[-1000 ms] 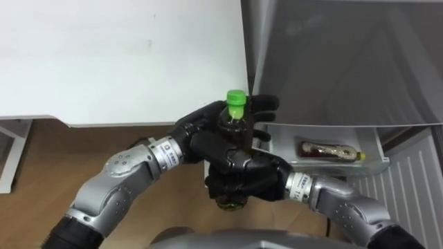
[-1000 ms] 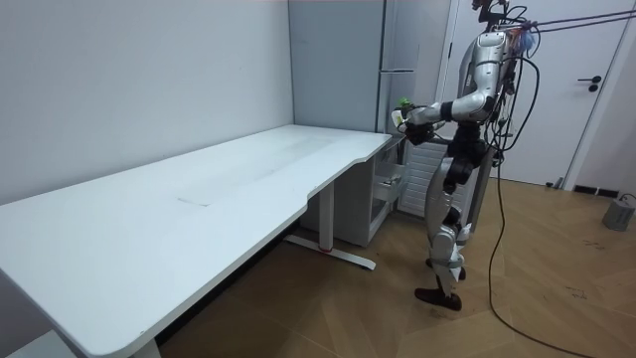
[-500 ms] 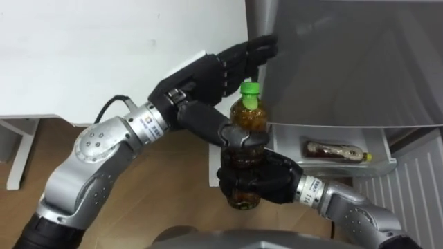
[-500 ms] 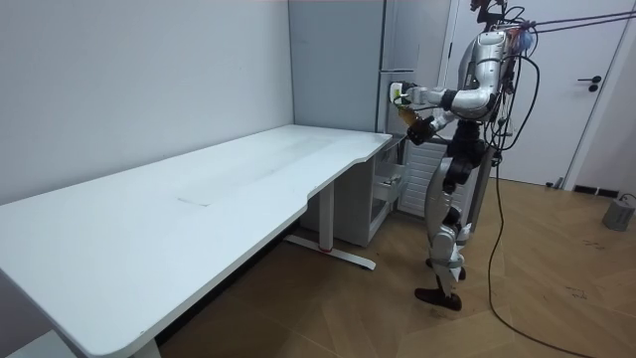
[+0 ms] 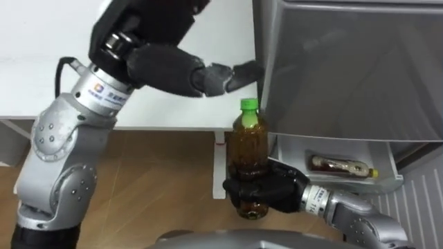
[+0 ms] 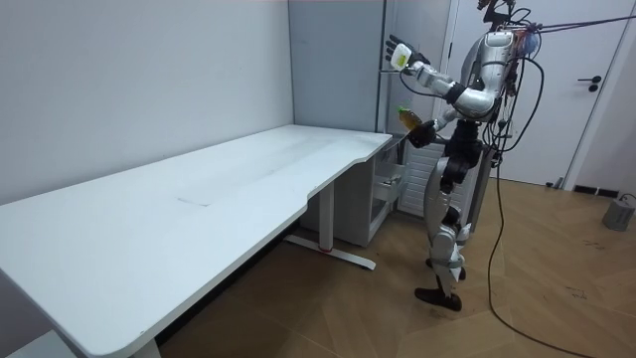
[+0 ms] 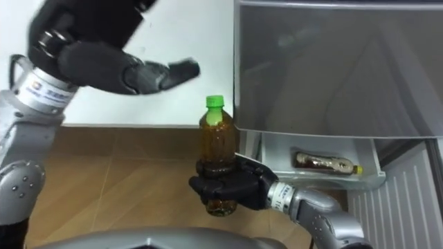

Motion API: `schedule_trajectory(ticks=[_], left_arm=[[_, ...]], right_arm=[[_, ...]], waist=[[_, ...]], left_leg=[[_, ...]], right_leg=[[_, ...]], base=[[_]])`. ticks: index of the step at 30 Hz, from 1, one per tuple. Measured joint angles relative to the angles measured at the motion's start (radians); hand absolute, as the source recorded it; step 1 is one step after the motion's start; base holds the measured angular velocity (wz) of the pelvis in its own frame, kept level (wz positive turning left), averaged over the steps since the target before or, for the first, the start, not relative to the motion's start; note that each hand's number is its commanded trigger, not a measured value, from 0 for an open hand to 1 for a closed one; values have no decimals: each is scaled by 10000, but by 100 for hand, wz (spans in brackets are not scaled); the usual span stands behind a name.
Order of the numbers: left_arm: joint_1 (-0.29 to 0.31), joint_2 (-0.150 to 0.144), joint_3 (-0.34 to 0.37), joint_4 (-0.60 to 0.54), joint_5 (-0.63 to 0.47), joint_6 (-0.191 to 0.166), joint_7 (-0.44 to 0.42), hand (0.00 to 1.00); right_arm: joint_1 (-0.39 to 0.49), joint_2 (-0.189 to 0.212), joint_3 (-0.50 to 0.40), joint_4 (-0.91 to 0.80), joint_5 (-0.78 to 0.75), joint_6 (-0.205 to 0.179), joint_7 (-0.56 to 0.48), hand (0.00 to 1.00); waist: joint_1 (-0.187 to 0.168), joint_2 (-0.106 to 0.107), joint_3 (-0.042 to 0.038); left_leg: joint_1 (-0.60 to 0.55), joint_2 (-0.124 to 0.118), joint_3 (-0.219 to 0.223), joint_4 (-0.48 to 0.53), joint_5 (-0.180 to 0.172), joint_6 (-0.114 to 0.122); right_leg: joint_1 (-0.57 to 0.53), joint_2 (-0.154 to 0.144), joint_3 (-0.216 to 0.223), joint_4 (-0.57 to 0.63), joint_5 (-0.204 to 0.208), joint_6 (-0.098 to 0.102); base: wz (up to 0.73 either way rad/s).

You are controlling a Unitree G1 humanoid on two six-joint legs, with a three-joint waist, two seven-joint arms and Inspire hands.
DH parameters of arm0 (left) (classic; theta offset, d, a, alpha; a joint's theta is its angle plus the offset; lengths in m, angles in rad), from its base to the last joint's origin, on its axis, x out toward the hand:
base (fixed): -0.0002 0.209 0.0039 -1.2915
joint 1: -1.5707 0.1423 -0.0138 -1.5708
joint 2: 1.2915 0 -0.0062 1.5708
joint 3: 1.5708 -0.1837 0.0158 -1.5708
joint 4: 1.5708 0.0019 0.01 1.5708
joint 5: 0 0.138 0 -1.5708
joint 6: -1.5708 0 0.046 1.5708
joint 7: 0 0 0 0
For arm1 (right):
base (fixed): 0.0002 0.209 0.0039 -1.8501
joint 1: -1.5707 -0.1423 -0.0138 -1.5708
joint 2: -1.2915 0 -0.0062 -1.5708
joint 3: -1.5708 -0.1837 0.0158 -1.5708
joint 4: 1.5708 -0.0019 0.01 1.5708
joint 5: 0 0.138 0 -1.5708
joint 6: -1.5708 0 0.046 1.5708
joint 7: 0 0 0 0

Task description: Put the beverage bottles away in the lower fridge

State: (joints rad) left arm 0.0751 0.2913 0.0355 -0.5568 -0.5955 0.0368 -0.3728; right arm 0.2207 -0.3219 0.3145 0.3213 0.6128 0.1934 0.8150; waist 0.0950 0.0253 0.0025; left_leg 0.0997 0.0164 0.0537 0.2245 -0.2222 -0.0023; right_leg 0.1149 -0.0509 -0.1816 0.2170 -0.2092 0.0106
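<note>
Closest to me, the right hand is wrapping its fingers round the lower half of the tea bottle and holding it upright, green cap on top, just off the corner of the fridge door. Above it the left hand is hanging spread and empty, its thumb reaching toward that door's edge. Beyond, the lower fridge shelf is standing open with a second bottle lying on its side. To my eye the carrying hand is needing to swing right and down under the door, tip the drink flat, and set it in the free space beside the other one. The left arm should be staying clear. Behind all this, the white desk is running off to the left.
</note>
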Motion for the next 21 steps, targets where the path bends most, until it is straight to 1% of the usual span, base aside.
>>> schedule_trajectory(ticks=[2, 3, 4, 5, 6, 8, 9, 11, 12, 13, 14, 15, 16, 17, 18, 19, 20, 21], left_arm=[[1, -9, 603, 0, 4, -26, 493, 0], [1, -28, 753, -1, 24, -38, 605, 0], [0, -46, 1063, -1, 244, -107, 890, 0], [-1, -47, 1390, -1, 527, -194, 1330, 0], [0, -49, 1532, -1, 687, -232, 1578, 0], [2, -58, 2130, 1, 1483, -367, 2586, 0], [2, -65, 2277, 1, 1710, -382, 2831, 0], [26, -76, 2773, 43, 2514, -472, 3720, 0], [40, -76, 2847, 106, 2696, -536, 3936, 0], [53, -75, 2960, 351, 3105, -666, 4355, 0], [54, -73, 3108, 718, 3411, -706, 4739, 0], [55, -71, 3171, 896, 3544, -704, 4940, 0], [80, -70, 3248, 1195, 3725, -673, 5359, 0], [179, -72, 3290, 1440, 3955, -647, 5713, 0], [276, -72, 3327, 1539, 3982, -638, 5876, 0], [554, -74, 3367, 1739, 4026, -635, 6150, 0], [768, -75, 3382, 2085, 4017, -630, 6375, 0], [876, -82, 3432, 2266, 3996, -615, 6456, 0]], right_arm=[[209, 147, -559, -1, 10, -7, 4, 100], [281, 196, -730, 0, -1, -9, 4, 100], [390, 293, -1025, 1, -67, -14, -7, 100], [398, 389, -1133, 4, -121, -15, -54, 100], [397, 390, -1178, 4, -148, -15, -56, 100], [471, 424, -1459, 3, -162, -15, -81, 100], [471, 441, -1495, 3, -162, -15, -118, 100], [497, 469, -1540, 3, -178, -14, -307, 100], [527, 465, -1544, 3, -177, -14, -335, 100], [582, 437, -1539, 3, -210, -5, -381, 100], [586, 400, -1532, 3, -218, 21, -439, 100], [584, 397, -1542, 2, -216, 21, -468, 100], [586, 406, -1540, 3, -215, 33, -565, 100], [597, 430, -1522, 1, -214, 66, -673, 100], [608, 453, -1515, -1, -212, 75, -729, 100], [664, 507, -1517, -41, -211, 84, -844, 100], [765, 526, -1516, -168, -211, 107, -992, 100], [790, 527, -1517, -232, -211, 131, -1033, 100]], waist=[[69, -22, 9], [122, -20, 9], [239, -15, 8], [337, 3, 12], [370, 15, 20], [539, 95, 61], [560, 119, 57], [731, 169, 26], [750, 157, 33], [851, 155, 35], [973, 164, 15], [1016, 163, 15], [1071, 142, 7], [1126, 112, -8], [1162, 105, -17], [1204, 111, -15], [1214, 101, -48], [1225, 101, -55]], left_leg=[[17, -12, -16, -17, -1, -1], [20, -14, -14, -19, -1, -1], [19, -17, -25, -26, -2, -1], [18, -10, -21, -31, -2, -1], [21, -7, -23, -32, -2, -2], [20, -2, -20, -53, -3, -3], [13, -3, -20, -66, -3, -4], [33, -16, -38, -126, 0, -6], [73, -18, -38, -140, 0, -6], [176, -29, -20, -200, 1, -6], [222, -43, -18, -211, 0, -5], [235, -46, -19, -220, 0, -5], [245, -55, -35, -234, 1, -4], [254, -60, -59, -242, 0, -4], [273, -62, -67, -258, 1, -4], [335, -71, -98, -282, -1, -1], [355, -84, -129, -302, -2, 0], [355, -83, -136, -321, -2, 0]], right_leg=[[123, -5, -86, -134, 3, 4], [125, -7, -89, -136, 3, 5], [126, -6, -91, -137, -1, 8], [127, 3, -84, -140, -1, 7], [125, 6, -87, -144, -1, 7], [145, 14, -103, -159, -1, 6], [144, 13, -107, -159, -2, 6], [167, 9, -94, -153, -4, 9], [190, 6, -94, -155, -7, 13], [233, 1, -94, -168, -18, 27], [256, -4, -77, -197, -28, 35], [274, -3, -74, -227, -28, 36], [302, 0, -79, -307, -23, 36], [308, -2, -84, -314, -21, 38], [328, -2, -87, -316, -19, 41], [406, -2, -92, -360, -17, 46], [461, -1, -109, -418, -12, 55], [466, 1, -120, -429, -10, 57]], base=[[9], [6], [0], [0], [0], [3], [0], [0], [0], [0], [0], [0], [0], [0], [0], [4], [4], [5]])
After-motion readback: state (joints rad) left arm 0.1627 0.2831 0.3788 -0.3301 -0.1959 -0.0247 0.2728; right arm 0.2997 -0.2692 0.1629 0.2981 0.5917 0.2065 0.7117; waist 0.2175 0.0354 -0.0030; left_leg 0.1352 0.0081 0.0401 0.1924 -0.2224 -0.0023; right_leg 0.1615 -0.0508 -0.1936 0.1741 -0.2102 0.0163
